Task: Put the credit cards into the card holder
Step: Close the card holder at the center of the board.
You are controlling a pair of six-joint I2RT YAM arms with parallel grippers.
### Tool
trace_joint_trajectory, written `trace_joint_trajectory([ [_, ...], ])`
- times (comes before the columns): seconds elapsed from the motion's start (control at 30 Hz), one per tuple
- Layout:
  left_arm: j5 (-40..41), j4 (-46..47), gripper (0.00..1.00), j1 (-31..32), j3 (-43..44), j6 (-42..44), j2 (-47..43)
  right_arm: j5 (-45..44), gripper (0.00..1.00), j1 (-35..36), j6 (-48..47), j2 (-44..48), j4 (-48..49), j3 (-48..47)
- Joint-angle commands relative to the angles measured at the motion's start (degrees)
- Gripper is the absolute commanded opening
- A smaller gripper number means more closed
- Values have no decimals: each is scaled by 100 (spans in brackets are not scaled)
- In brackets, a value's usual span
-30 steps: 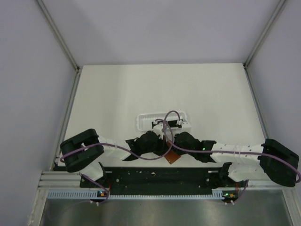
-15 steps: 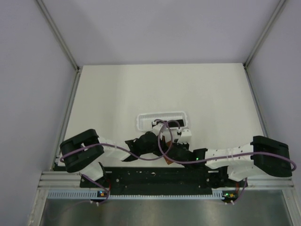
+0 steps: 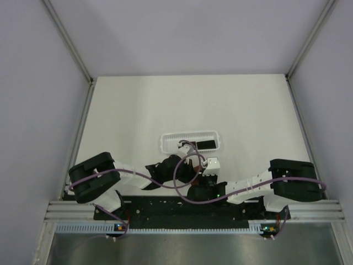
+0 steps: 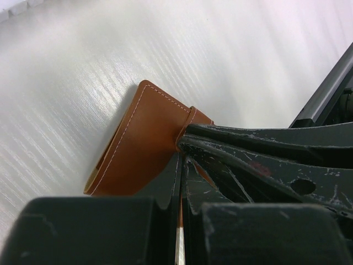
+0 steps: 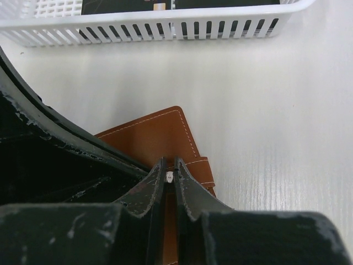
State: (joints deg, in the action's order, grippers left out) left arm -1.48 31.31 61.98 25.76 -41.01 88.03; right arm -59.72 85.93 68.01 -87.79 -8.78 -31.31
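Brown leather card holder (image 5: 157, 141) lies on the desk (image 5: 265, 110) at twelve o'clock, just under the right end effector (image 5: 170, 167), which is shut at the holder's strap; left end effector (image 4: 182, 159) clamps its strap side.

Arm links (image 3: 251, 182) white, joints (image 3: 292, 179) black, cables (image 3: 177, 172) purple; gripper fingers (image 4: 248, 163) black, scuffed.

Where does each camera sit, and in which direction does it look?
Top external: above and behind the bases, looking down on the table; left arm, right arm and white basket show.
Left wrist: on the left arm, looking along the left fingers at the card holder.
Right wrist: on the right arm, looking past the right fingers at the card holder and white basket.
Shared: both wrist views show the card holder.
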Motion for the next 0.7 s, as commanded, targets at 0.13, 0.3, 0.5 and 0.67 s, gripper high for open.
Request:
trace_joint_trajectory([
  [0.13, 95, -345, 0, 8, -150, -20, -75, 3037, 0, 318, 591, -651, -318, 969],
  [0.3, 278, -477, 0, 8, -273, -117, -347, 2984, 0, 626, 819, -1099, -300, 793],
  [0.5, 367, -538, 0, 16, -598, -267, -839, 3010, 0, 916, 1100, -1644, -291, 600],
  [0.67, 429, -670, 0, 8, -686, -275, -1060, 3046, 0, 1136, 1303, -2014, -291, 468],
])
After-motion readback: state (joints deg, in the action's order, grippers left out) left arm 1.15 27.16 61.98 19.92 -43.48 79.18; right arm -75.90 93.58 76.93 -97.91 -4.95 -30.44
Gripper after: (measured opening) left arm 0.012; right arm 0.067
